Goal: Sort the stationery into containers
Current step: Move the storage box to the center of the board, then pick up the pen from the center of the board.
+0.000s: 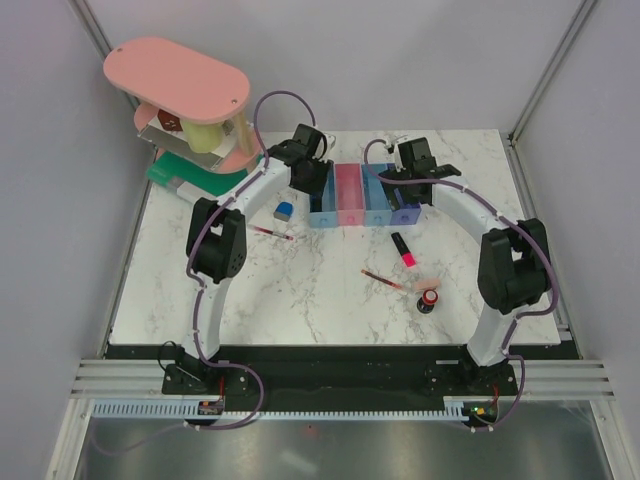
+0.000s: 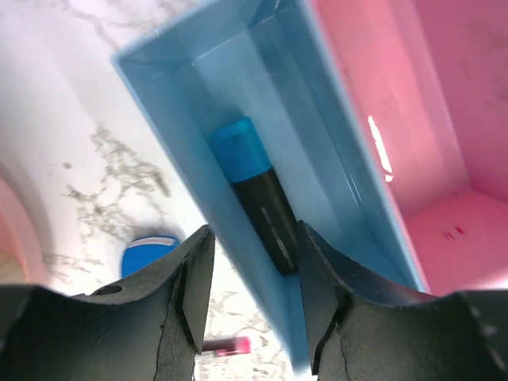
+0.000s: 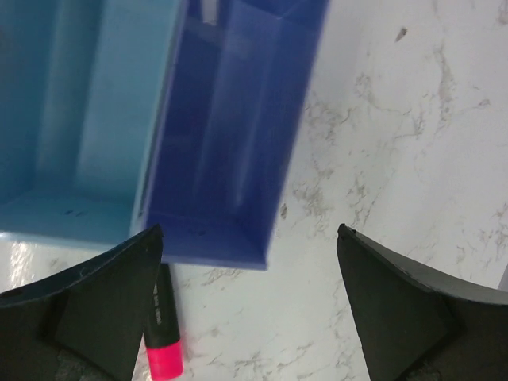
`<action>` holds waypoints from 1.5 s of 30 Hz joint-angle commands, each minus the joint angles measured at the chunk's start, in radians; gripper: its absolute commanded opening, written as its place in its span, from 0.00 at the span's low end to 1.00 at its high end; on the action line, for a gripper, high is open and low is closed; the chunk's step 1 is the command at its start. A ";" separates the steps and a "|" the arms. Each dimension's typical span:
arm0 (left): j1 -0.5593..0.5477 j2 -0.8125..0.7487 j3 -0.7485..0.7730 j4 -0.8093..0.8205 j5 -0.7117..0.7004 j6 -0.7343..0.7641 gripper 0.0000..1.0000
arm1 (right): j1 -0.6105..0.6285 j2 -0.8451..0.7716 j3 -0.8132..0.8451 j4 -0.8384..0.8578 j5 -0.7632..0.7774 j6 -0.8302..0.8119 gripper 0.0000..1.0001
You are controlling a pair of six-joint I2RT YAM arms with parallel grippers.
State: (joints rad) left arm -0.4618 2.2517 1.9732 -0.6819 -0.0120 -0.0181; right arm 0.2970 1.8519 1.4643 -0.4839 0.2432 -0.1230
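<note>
Hovering above the light blue bin holding a blue-capped marker, your left end effector stands part-open, empty; the right end effector hangs wide open, empty, over the purple-blue bin, pink marker beside it on the tabletop. Descending blindly could clip a wall.

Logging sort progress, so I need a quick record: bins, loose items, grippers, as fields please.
left blue bin: holds blue-capped marker
purple bin: light-coloured item partly seen inside
loose on table: block, pen, pink marker, second pen, knob
left gripper: open, above left blue bin
right gripper: open, above purple bin
</note>
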 commanded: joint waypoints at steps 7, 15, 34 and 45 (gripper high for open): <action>-0.029 -0.119 -0.010 0.010 0.030 0.047 0.52 | 0.008 -0.174 -0.150 -0.035 -0.071 -0.046 0.98; -0.017 -0.152 -0.025 -0.002 0.017 0.075 0.52 | 0.007 -0.257 -0.329 -0.050 -0.156 -0.124 0.97; -0.006 -0.348 -0.114 -0.057 -0.022 0.188 0.53 | 0.013 -0.068 -0.401 0.031 -0.306 -0.170 0.77; 0.014 -0.339 -0.076 -0.108 -0.034 0.222 0.53 | 0.011 -0.095 -0.461 0.001 -0.291 -0.276 0.00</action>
State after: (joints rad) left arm -0.4568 1.9415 1.8648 -0.7616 -0.0345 0.1535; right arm 0.3103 1.7588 1.0622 -0.4461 -0.0566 -0.3378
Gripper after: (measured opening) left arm 0.526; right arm 0.340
